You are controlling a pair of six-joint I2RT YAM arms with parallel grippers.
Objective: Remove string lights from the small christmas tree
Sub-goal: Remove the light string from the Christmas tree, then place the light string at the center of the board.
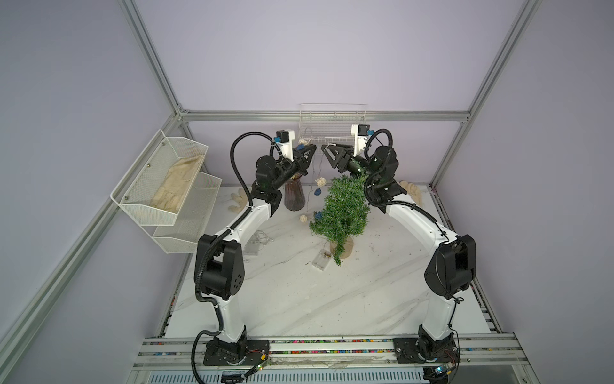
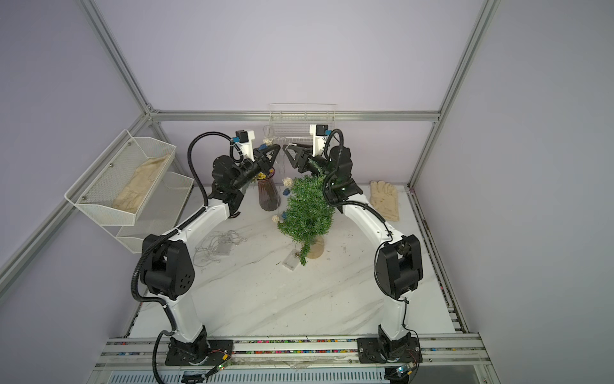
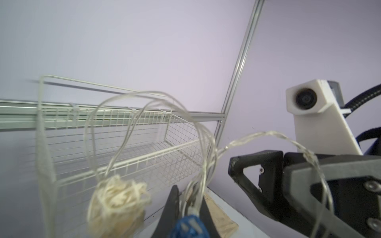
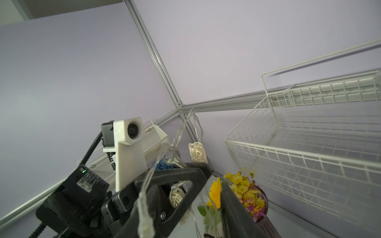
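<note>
**Lights mostly off, tail end still at the tree**

I read the table as a clock, with the far wall at twelve.

Progress first. By my judgement the string lights (image 3: 117, 202) are more than half off. The upper run hangs in the air from my left gripper (image 1: 312, 151). On it, a cream ball (image 1: 320, 182) and a blue ball (image 1: 318, 192) dangle clear of the small christmas tree (image 1: 345, 209), at its ten o'clock. Lower down, a second cream and blue pair sits against the branches at nine o'clock. I cannot tell whether the wire there is hooked in the needles or only resting on them. The battery box (image 1: 320, 262) lies on the table (image 1: 299, 299) at seven o'clock of the tan base, just beside the drooping lowest branch. What I see left to do is free that lower pair, then carry strand and box away.

Now the jaws. In the left wrist view my left fingers (image 3: 174, 206) are pressed together on the pale wire, with a blue ball close against them. My right gripper (image 1: 325, 154) is above the tree's twelve o'clock, just beside the left one. Its jaws are spread and grip nothing. A loop of wire lies draped over one finger, so it touches the wire without holding it.
</note>
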